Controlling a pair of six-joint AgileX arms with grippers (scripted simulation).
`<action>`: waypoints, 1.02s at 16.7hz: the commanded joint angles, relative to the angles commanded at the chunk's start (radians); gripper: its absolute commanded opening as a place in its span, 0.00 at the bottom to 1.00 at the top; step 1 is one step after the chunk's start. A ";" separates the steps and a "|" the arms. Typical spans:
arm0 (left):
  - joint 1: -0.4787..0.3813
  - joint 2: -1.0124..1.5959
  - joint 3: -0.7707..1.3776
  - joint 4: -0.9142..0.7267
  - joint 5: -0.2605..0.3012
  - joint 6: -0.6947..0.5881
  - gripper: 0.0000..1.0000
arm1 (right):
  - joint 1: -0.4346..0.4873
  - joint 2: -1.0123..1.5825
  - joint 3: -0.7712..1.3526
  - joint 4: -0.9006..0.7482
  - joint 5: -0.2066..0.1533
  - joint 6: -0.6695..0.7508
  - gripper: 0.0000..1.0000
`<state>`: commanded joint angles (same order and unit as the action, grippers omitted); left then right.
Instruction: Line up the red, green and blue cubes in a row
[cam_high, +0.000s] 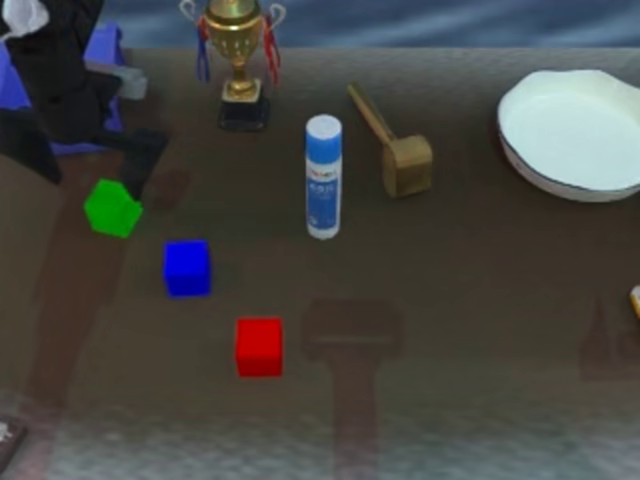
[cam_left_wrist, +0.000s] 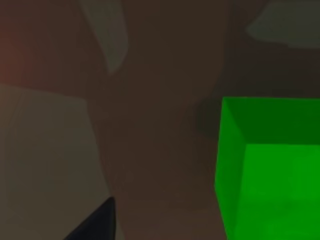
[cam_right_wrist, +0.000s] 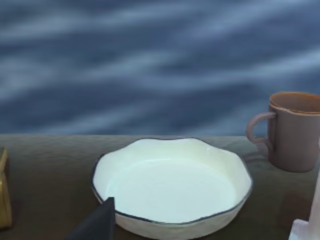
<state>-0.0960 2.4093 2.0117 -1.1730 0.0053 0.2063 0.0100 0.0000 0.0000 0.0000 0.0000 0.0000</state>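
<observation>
The green cube (cam_high: 112, 208) sits at the left of the table, turned at an angle. The blue cube (cam_high: 187, 267) lies to its lower right and the red cube (cam_high: 259, 346) further down-right, so the three run in a diagonal. My left gripper (cam_high: 138, 180) hangs just above and behind the green cube and is open. In the left wrist view the green cube (cam_left_wrist: 270, 170) is close on one side, with one dark fingertip (cam_left_wrist: 95, 225) apart from it and nothing gripped. My right gripper is out of the top view, parked and open, with one fingertip (cam_right_wrist: 97, 222) showing.
A glue stick (cam_high: 323, 175), a wooden mallet (cam_high: 398, 152) and a trophy (cam_high: 240, 65) stand behind the cubes. A white dish (cam_high: 520, 120) is at the back right, with a mug (cam_right_wrist: 292, 132) beside it. A blue bin (cam_high: 105, 50) sits behind my left arm.
</observation>
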 joint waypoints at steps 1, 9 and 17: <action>0.000 0.010 -0.029 0.042 0.000 0.000 1.00 | 0.000 0.000 0.000 0.000 0.000 0.000 1.00; -0.001 0.041 -0.114 0.155 0.000 -0.001 1.00 | 0.000 0.000 0.000 0.000 0.000 0.000 1.00; -0.001 0.041 -0.114 0.155 0.000 -0.001 0.40 | 0.000 0.000 0.000 0.000 0.000 0.000 1.00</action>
<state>-0.0967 2.4504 1.8973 -1.0176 0.0058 0.2057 0.0100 0.0000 0.0000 0.0000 0.0000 0.0000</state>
